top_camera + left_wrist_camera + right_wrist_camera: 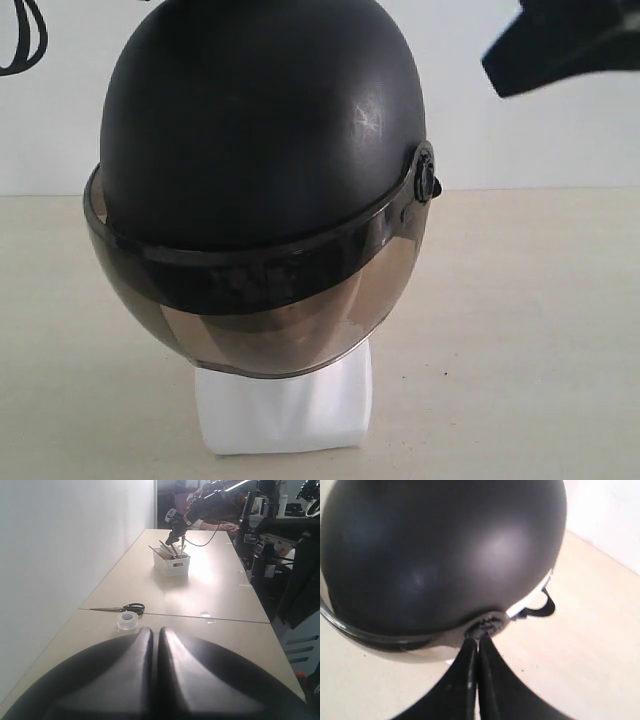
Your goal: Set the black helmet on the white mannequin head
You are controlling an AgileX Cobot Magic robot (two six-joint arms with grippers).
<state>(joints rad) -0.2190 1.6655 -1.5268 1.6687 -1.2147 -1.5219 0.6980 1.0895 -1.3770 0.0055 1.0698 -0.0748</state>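
The black helmet (260, 130) sits over the white mannequin head, its smoky visor (255, 320) hanging down in front. Only the head's blocky white neck base (285, 410) shows beneath it; the face is hidden. My right gripper (505, 70) hovers shut at the upper right, apart from the helmet. In the right wrist view the right gripper (478, 642) points at the helmet's (445, 550) side pivot knob (485, 625), with nothing between the fingers. My left gripper (155, 631) is shut and empty, facing away along the table, and is out of the exterior view.
The beige table (540, 330) stretches to a white wall behind. Along the table in the left wrist view lie black scissors (127, 608), a clear tape roll (128, 621) and a white basket (171, 562) of tools, with another robot arm (200, 507) above it.
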